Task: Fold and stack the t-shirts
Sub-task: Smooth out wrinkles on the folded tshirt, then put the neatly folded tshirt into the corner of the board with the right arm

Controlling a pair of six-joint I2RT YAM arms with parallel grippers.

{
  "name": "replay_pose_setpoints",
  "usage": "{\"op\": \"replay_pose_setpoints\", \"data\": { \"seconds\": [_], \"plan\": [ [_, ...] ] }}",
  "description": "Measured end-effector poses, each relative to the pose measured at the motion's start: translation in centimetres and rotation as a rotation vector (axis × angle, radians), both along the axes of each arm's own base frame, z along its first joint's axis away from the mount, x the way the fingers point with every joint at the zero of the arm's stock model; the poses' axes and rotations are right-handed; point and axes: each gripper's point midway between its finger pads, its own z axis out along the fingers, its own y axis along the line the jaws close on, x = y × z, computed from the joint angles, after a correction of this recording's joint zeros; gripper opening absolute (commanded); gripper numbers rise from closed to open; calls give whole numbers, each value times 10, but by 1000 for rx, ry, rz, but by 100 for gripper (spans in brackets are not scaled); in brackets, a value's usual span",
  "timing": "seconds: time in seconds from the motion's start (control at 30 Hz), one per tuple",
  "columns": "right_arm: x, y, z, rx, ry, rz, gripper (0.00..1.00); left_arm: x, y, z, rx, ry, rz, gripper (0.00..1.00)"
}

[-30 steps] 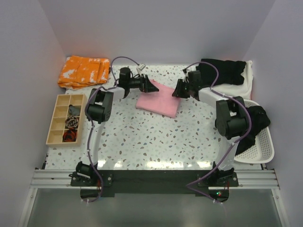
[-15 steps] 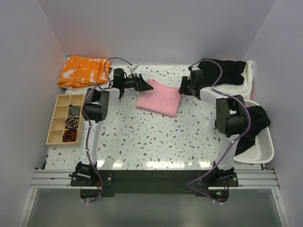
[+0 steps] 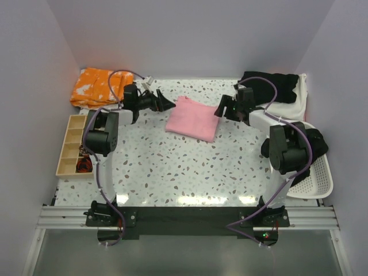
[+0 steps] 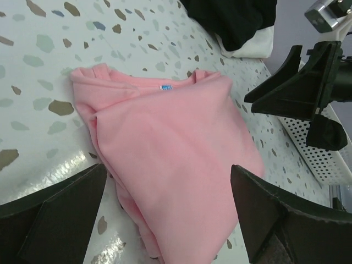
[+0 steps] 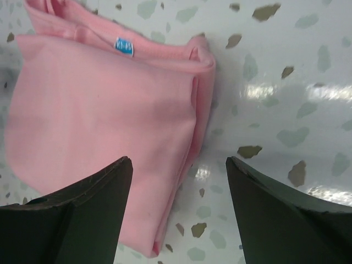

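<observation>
The left claw (image 3: 165, 103) and right claw (image 3: 221, 110), both spread and empty, flank the folded light pink fabric t-shirt (image 3: 192, 119) on the speckled white counter (image 3: 184, 167).

Overhead; wrist-cams close, likely opposed, sharing t-shirt (image 4: 170, 159)

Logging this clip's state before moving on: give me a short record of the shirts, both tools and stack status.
pink t-shirt: folded, lying flat on the table
left tool: open, empty, beside the shirt's left side
right tool: open, empty, beside its right side
black t-shirt: folded on the off-white t-shirt, far right corner
basket: holds a dark garment
stack: already started
</observation>
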Motion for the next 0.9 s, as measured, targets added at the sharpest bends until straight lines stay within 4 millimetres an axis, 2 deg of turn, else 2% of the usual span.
{"op": "replay_pose_setpoints", "data": {
  "seconds": [0.1, 0.23, 0.27, 0.43, 0.53, 0.77, 0.9],
  "plan": [
    [-22, 8, -21, 72, 79, 12, 74, -14, 1, -12, 6, 34, 1, 100],
    [-50, 17, -45, 147, 181, 17, 74, -36, 4, -43, 22, 127, 7, 100],
    [-50, 21, -43, 174, 179, 23, 74, -42, 4, -49, 23, 141, 4, 100],
    [-53, 32, -42, 252, 180, 37, 74, -52, 0, -49, 25, 130, -2, 100],
    [-50, 37, -43, 284, 177, 55, 74, -65, -8, -50, 27, 132, -22, 100],
    [-24, 50, -40, 327, 157, 100, 73, -116, -36, -51, 35, 142, -96, 100],
    [-16, 52, -39, 321, 151, 110, 73, -134, -36, -51, 45, 165, -104, 100]
  ]
}}
